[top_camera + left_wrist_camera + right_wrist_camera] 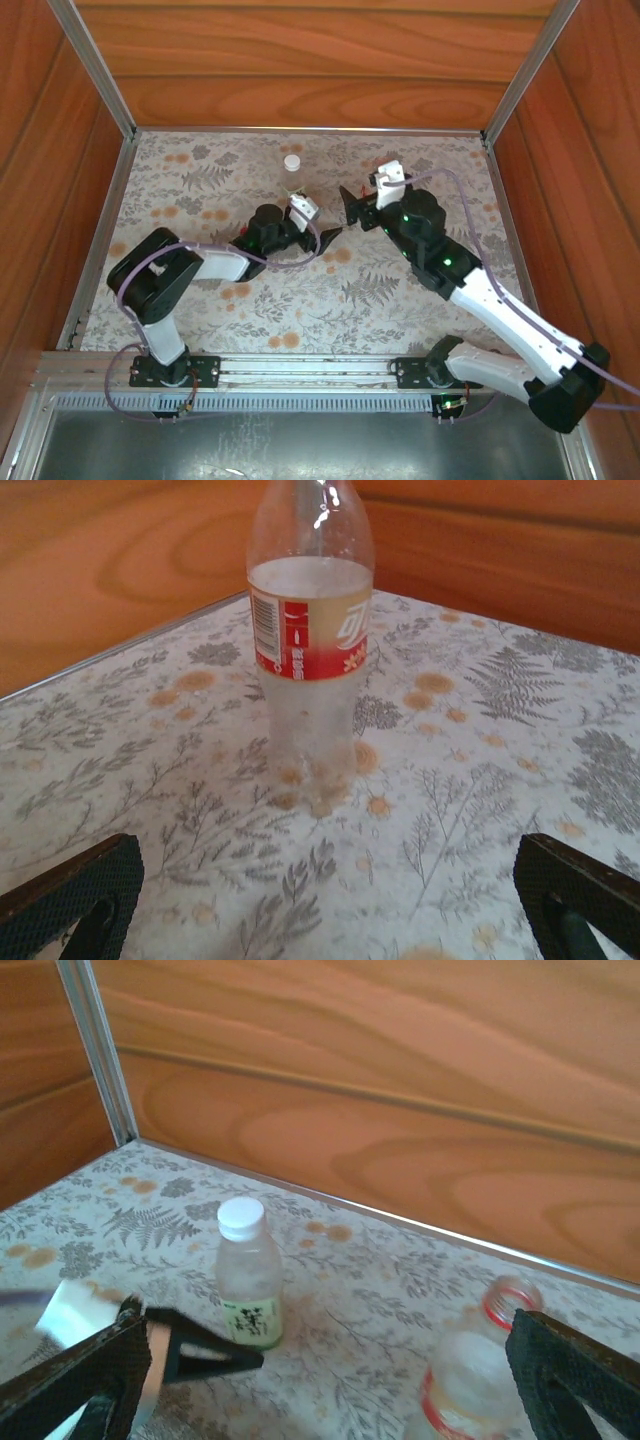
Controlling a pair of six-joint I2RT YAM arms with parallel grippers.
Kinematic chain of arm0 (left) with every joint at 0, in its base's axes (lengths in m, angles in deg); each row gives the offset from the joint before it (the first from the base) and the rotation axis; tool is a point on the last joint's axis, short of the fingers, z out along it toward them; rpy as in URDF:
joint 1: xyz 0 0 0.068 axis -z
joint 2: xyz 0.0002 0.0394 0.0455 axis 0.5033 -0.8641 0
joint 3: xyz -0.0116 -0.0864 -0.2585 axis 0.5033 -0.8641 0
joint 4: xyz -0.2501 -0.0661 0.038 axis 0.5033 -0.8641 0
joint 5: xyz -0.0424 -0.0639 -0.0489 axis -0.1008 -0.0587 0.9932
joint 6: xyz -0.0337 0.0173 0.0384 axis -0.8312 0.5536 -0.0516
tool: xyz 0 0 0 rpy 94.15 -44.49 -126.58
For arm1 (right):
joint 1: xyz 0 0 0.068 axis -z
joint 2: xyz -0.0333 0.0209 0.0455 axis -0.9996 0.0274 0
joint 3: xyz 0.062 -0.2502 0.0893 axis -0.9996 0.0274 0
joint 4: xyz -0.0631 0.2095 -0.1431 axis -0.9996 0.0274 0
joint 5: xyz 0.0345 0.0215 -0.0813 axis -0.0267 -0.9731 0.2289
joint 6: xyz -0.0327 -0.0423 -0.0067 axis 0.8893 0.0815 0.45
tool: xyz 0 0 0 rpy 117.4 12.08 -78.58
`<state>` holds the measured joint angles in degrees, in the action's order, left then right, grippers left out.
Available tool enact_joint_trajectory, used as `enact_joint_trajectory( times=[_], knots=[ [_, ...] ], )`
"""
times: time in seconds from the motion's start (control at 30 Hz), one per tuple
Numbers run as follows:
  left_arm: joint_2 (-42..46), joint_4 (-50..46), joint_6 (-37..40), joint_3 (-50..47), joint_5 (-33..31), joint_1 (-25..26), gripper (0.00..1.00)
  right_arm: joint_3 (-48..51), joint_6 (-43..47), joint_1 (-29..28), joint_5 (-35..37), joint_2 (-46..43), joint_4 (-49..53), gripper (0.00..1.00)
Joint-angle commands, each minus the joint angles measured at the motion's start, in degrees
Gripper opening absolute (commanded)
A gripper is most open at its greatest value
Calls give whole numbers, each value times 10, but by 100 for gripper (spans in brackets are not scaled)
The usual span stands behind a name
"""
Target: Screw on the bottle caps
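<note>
1. Top view: a small clear plastic bottle with a green-yellow label, the white-capped bottle (292, 178), stands upright toward the back of the floral-patterned table (200, 300). Its long axis is vertical, and its round white plastic screw cap (291, 162) is on top.
2. Top view: the left arm folds its elbow out to the left and reaches right. The left gripper (318, 228) lies just nearer than the white-capped bottle and points right. The right arm swings out right from its base, then doubles back diagonally. The right gripper (350, 210) sits right of that bottle and points left, tip to tip with the left gripper but apart from it.
3. Left wrist view: a taller clear plastic bottle with a reddish band, the red-banded bottle (310, 630), stands upright. Its neck runs off the top edge, so I cannot tell whether it is capped. The left gripper (320, 910) is spread wide with nothing between its fingers, and the bottle stands ahead of it, apart.
4. Right wrist view: the white-capped bottle (248, 1280) stands upright with its white screw cap (241, 1217) on. The red-banded bottle (475, 1370) is right of it and nearer the camera, with red ringing its top. The right gripper (320, 1390) is spread wide and empty. One black finger of the left gripper (205, 1350) points at the white-capped bottle's base; I cannot tell whether it touches.
</note>
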<state>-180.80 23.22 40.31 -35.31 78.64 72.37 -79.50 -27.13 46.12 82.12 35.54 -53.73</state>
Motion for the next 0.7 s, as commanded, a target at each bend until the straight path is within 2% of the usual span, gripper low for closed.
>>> enact_joint_trajectory(
  times=[0.0,0.3,0.67],
  knots=[
    [-41,27,-22,46,-4,10,100,30,7,4,17,-50,55,98],
    [-157,27,-37,181,19,11,100,78,-8,4,18,-174,147,98],
    [-240,27,-46,296,65,13,100,93,-7,4,54,-220,187,98]
  ],
)
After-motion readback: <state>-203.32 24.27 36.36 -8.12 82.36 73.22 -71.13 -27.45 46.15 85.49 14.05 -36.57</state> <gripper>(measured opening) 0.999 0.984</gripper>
